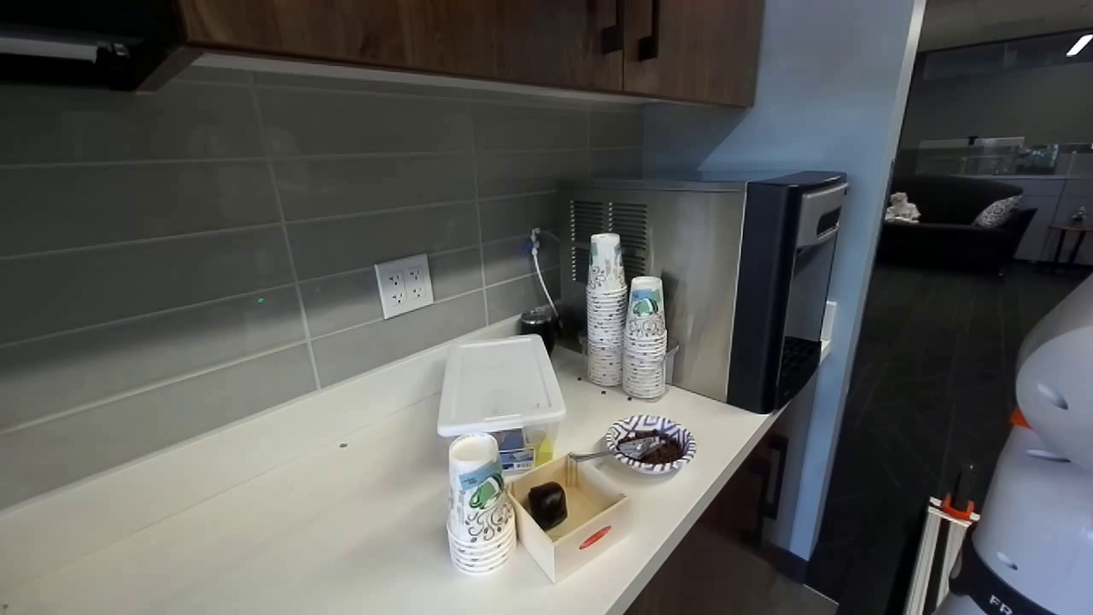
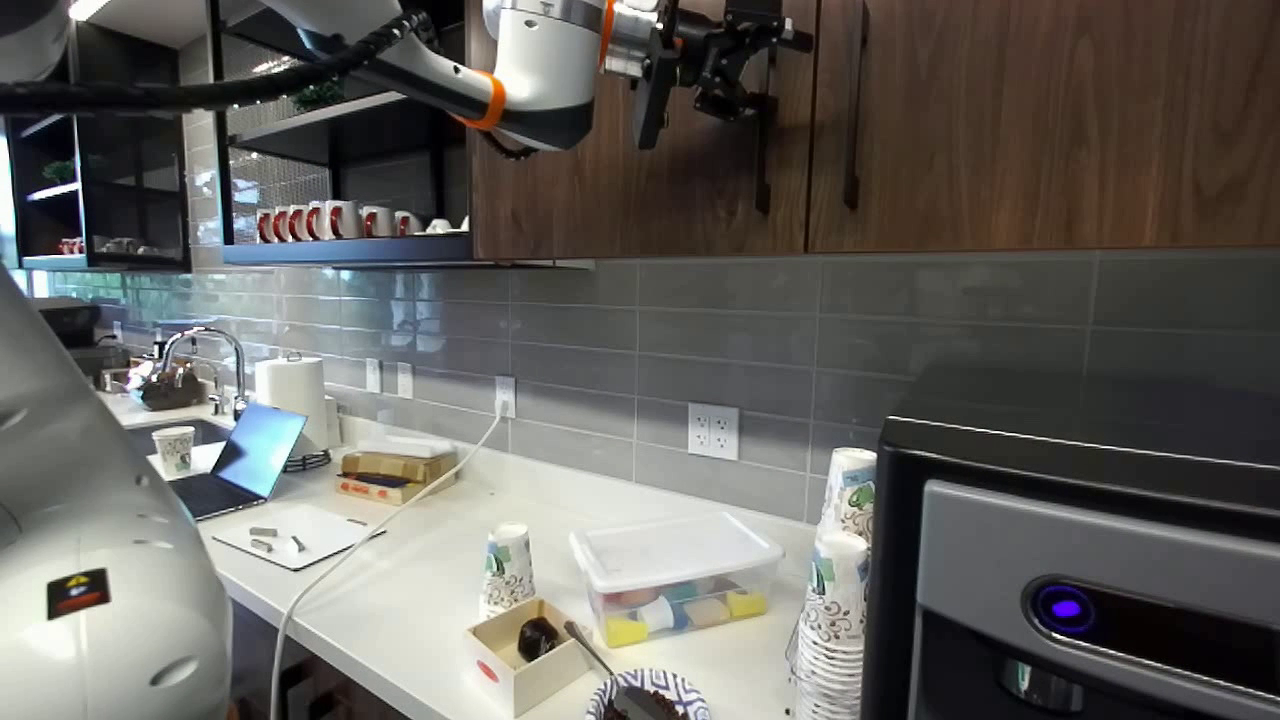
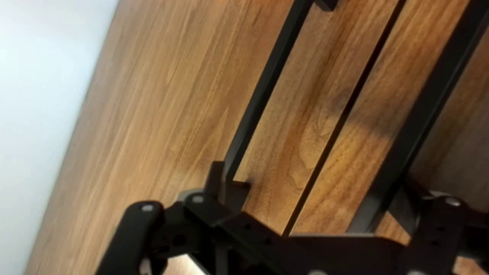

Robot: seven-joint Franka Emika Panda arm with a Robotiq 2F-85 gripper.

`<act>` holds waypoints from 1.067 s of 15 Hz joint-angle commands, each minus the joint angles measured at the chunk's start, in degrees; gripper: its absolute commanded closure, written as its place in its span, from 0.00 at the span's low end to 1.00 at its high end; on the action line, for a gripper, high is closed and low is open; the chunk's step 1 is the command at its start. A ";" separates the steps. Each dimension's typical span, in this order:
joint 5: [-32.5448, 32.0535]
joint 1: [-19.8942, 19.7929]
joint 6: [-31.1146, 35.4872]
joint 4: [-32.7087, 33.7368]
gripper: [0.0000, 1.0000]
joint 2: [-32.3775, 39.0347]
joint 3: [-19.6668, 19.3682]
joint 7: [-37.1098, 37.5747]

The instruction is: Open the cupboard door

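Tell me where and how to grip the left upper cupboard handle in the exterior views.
Probably best mid-length on the black bar handle, coming from straight in front of the left cupboard door, with the gripper closing across the bar from both sides: it is long, slim and upright, and its lower mount seems to hold it off the door.

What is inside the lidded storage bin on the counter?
Through the clear side of the storage bin, yellow pieces and a white item show, too indistinct to name; whatever lies behind them is covered.
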 commanded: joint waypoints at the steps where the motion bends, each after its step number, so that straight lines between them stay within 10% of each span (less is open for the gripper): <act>1: -0.53 0.84 -1.68 -0.05 0.00 -1.21 -1.75 2.65; 16: 8.29 3.92 -21.67 -12.05 0.00 -17.41 2.43 2.42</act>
